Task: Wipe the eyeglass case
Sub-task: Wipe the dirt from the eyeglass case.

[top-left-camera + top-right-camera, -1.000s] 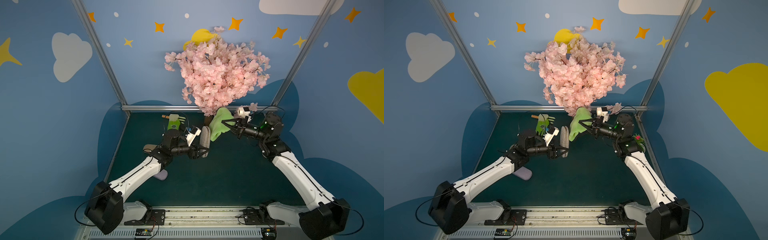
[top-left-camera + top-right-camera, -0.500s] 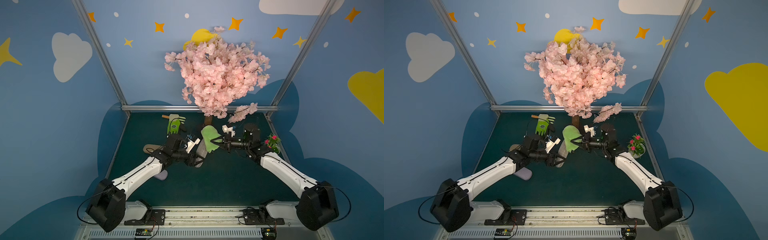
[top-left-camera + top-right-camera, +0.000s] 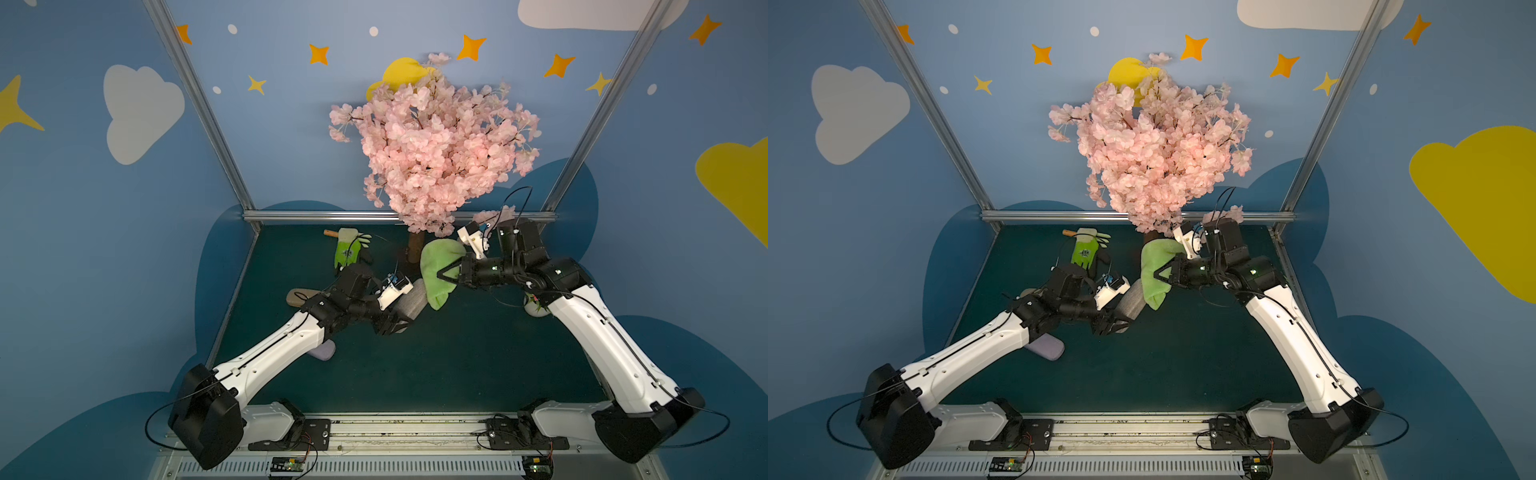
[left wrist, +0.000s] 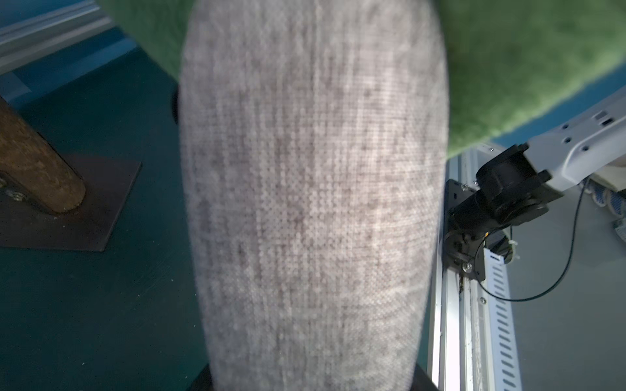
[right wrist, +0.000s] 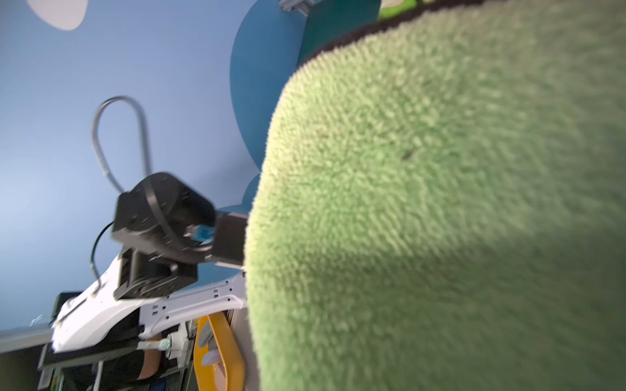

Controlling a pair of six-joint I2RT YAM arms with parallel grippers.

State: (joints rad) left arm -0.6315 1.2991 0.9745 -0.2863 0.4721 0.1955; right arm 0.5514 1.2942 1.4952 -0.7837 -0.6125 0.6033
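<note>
The eyeglass case (image 3: 412,302) (image 3: 1133,302) is a grey fabric oval held off the table, and it fills the left wrist view (image 4: 311,203). My left gripper (image 3: 390,326) (image 3: 1111,326) is shut on its near end. A fuzzy green cloth (image 3: 438,268) (image 3: 1154,270) (image 5: 440,203) hangs from my right gripper (image 3: 441,275) (image 3: 1158,276), which is shut on it. The cloth drapes against the far end of the case, and its edge shows behind the case (image 4: 525,67). The cloth hides the right fingertips in the right wrist view.
A pink blossom tree (image 3: 432,141) stands at the back; its trunk (image 3: 415,247) and dark base plate (image 4: 67,203) are just behind the case. A green glove (image 3: 349,251), a tan oval thing (image 3: 299,297) and a lavender one (image 3: 322,351) lie to the left. A small flower pot (image 3: 536,309) sits under the right arm.
The right gripper swept the cloth forward and down along the case, then drew back to the right. The left arm lowered the case a little and tilted it.
</note>
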